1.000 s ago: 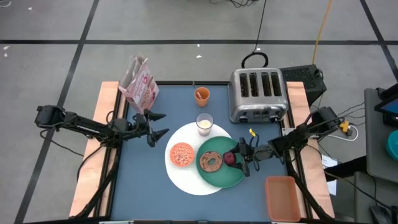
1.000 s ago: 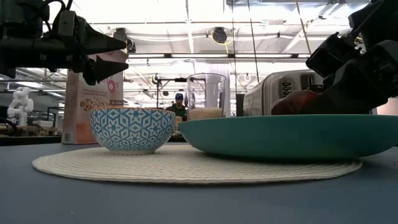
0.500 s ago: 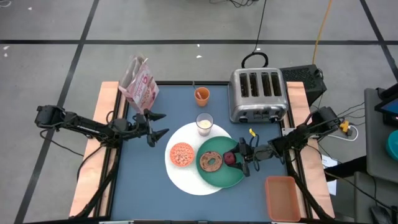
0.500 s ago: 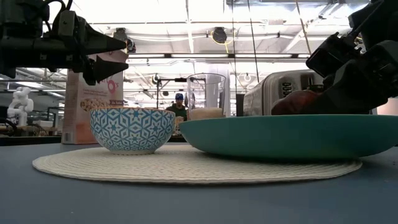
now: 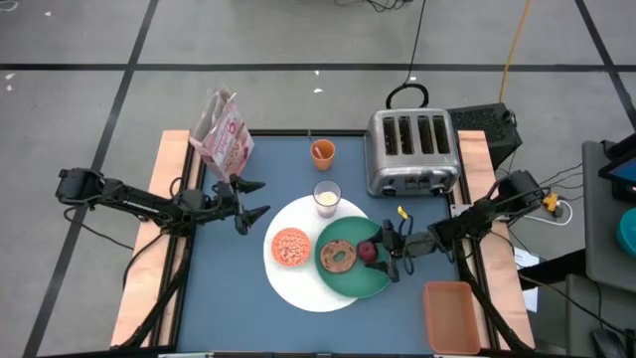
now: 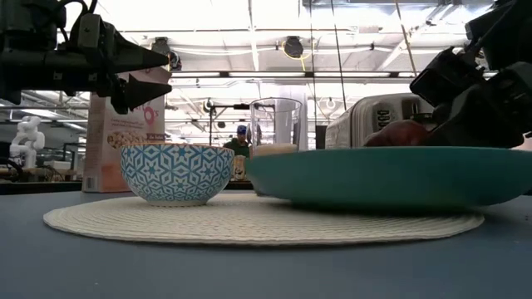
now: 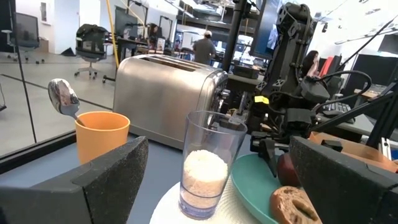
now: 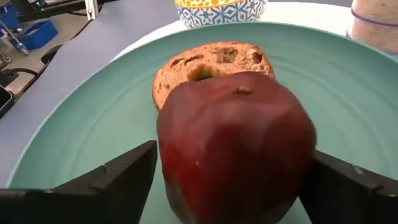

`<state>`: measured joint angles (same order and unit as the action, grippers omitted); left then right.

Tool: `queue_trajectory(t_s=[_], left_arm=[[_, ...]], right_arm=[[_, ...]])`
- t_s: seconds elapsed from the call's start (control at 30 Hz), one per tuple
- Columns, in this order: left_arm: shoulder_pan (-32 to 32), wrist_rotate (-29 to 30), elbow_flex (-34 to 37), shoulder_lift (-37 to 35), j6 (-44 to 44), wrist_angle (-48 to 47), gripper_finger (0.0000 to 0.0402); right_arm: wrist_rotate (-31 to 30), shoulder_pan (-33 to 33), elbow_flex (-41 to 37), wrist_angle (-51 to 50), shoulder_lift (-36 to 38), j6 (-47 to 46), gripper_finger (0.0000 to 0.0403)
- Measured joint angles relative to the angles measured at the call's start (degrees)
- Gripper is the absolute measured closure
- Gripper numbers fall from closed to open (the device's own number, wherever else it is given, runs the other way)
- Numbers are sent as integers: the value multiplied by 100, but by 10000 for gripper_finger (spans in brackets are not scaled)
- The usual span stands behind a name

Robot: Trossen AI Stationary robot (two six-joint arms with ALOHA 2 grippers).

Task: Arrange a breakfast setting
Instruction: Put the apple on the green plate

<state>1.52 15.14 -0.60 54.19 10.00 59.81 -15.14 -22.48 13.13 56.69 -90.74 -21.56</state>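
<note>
The large white round placemat [image 5: 288, 286] lies mid-table. On it sit the blue-patterned cereal bowl [image 5: 290, 248] and the green plate [image 5: 356, 285]. The green plate carries the brown bagel [image 8: 211, 62] and the dark red fruit [image 8: 236, 143]. My right gripper [image 5: 383, 252] is open, with one finger close on each side of the fruit. The milk glass [image 5: 326, 198] stands on the white placemat, near its far edge. Farther back is the orange cup [image 7: 102, 134], with the spoon [image 7: 64, 98] standing in it. My left gripper [image 5: 265, 197] hovers open left of the glass. My right gripper comes at the fruit slanting down from the table's right, a finger [image 8: 124, 177] close by each of its sides. I cannot tell whether the fingers touch it. The fruit rests on the green plate beside the bagel.
The silver toaster [image 5: 412, 151] stands at the back right and the pink cereal box [image 5: 224, 134] at the back left. An orange bin [image 5: 452, 316] sits on the table's near right corner. Bare blue tabletop lies along the near edge and on the left.
The green plate has shifted slightly. In the low view its rim now stands a little higher and more level, and the fruit shows a little less above it. Both arms have kept their places.
</note>
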Motion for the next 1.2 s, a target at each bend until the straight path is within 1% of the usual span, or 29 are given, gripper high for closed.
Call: queue_trajectory(t_s=[0.17,0.33,0.6,0.83,1.0,1.2], left_arm=[[0,0,0,0,10,2,11],[2,0,0,2,68,0,11],[0,0,0,2,72,0,11],[0,0,0,0,81,2,11],[0,0,0,0,81,2,11],[0,0,0,2,81,2,11]], right_arm=[[0,0,2,-159,0,2,33],[2,0,2,-140,0,2,19],[11,0,2,-118,0,2,18],[33,0,2,309,-4,272,18],[33,0,2,332,0,280,18],[32,0,1,326,264,528,18]])
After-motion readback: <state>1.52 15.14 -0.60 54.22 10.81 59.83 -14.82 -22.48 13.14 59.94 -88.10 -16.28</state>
